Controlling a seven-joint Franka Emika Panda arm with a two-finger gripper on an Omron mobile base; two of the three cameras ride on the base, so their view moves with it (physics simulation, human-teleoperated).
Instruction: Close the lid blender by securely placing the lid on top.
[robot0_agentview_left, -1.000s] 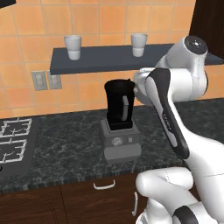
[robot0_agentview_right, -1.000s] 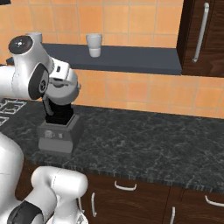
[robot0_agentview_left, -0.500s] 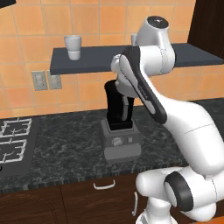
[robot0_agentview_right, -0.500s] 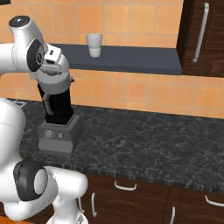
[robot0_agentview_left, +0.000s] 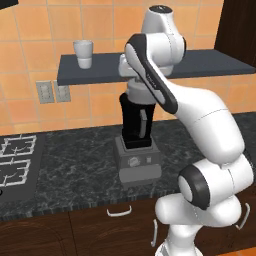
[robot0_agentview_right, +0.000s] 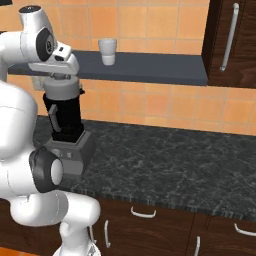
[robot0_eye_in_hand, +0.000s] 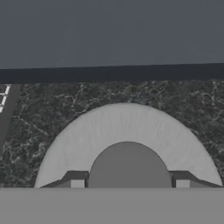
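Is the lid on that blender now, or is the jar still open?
On, it seems: the grey lid sits atop the blender jar, with the robot's hand directly above it. Whether it is seated securely, I cannot tell.

There is one blender (robot0_agentview_left: 136, 135), one lid (robot0_agentview_right: 63, 89) on top of it, two cups (robot0_agentview_left: 83, 54) on one shelf (robot0_agentview_left: 200, 67), one stove (robot0_agentview_left: 15, 165), one counter (robot0_agentview_right: 175, 165) and two wall plugs (robot0_agentview_left: 52, 92).

Matt grey lid (robot0_eye_in_hand: 127, 131), glossy black blender (robot0_agentview_left: 136, 122), speckled stone counter (robot0_agentview_right: 165, 160).
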